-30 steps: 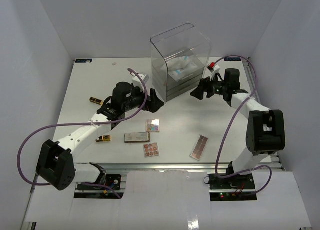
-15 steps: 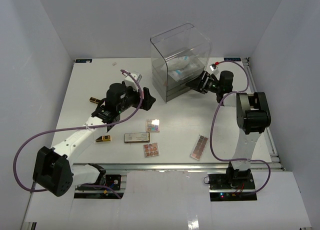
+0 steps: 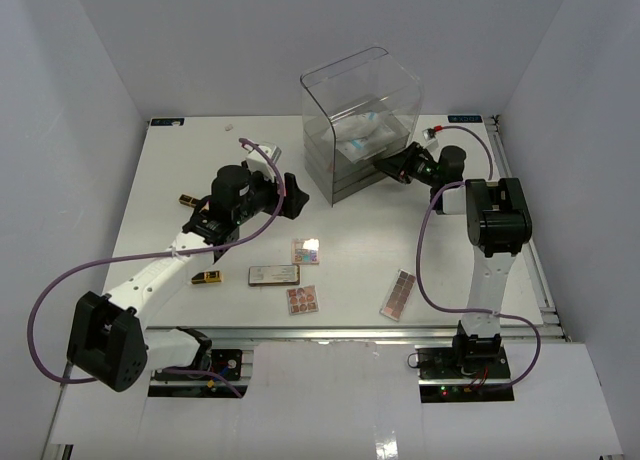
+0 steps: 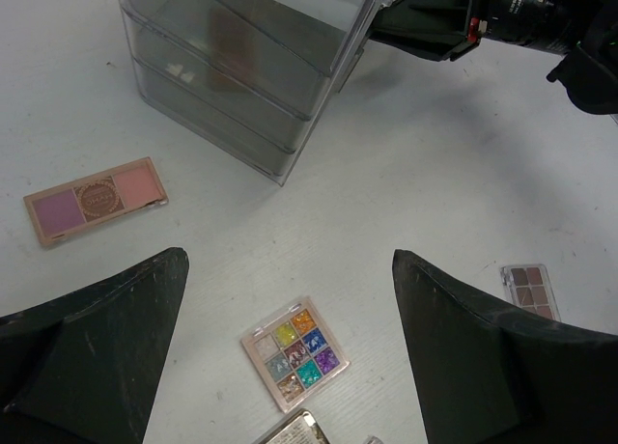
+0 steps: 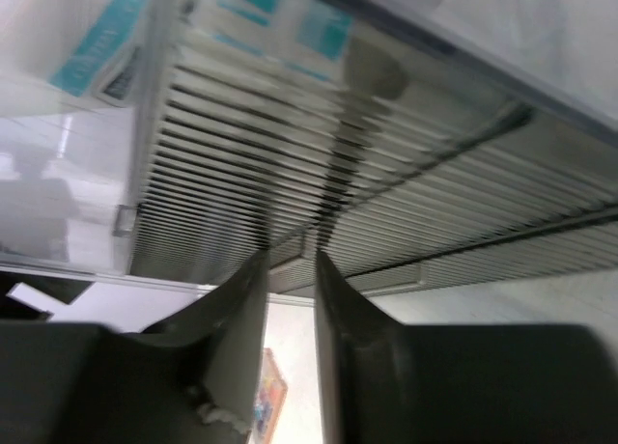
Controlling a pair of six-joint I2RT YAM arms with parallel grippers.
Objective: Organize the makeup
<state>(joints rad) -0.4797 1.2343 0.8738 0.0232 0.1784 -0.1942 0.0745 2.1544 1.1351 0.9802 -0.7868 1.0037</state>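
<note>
1. Most of the makeup [image 3: 303,299] lies loose on the tabletop [image 3: 200,160], in front of the clear drawer box [image 3: 360,110]. The glitter palette [image 4: 293,352], pink palette [image 4: 95,199] and brown palette [image 4: 529,288] are spread apart. The grey compact [image 3: 274,274] and a black-gold tube [image 3: 207,277] lie nearer your left arm's base.
2. The white-and-blue packets [image 5: 97,48] are already inside the box.
3. Your left gripper [image 4: 287,270] hangs above the glitter palette with its jaws spread wide and nothing in them.
4. Your right gripper [image 5: 290,270] is pressed up to the front of the drawer box, its jaws drawn close with only a slim gap. You cannot tell from here whether they pinch anything.
5. Expect the palettes to be light, stiff and slick. They lie flush on the tabletop, so a top-down pinch has little edge to bite. Take each across its narrow width, on the two long edges, with the fingertips right down at the surface.
6. Squeeze gently, because pressed powder probably cracks and a hinged lid may pop open.
7. The tube will likely roll, so close across its body near the middle.
8. The packets look soft and flimsy, and will probably buckle rather than hold their shape.
9. The box looks light enough to slide if pulled, so brace it.
</note>
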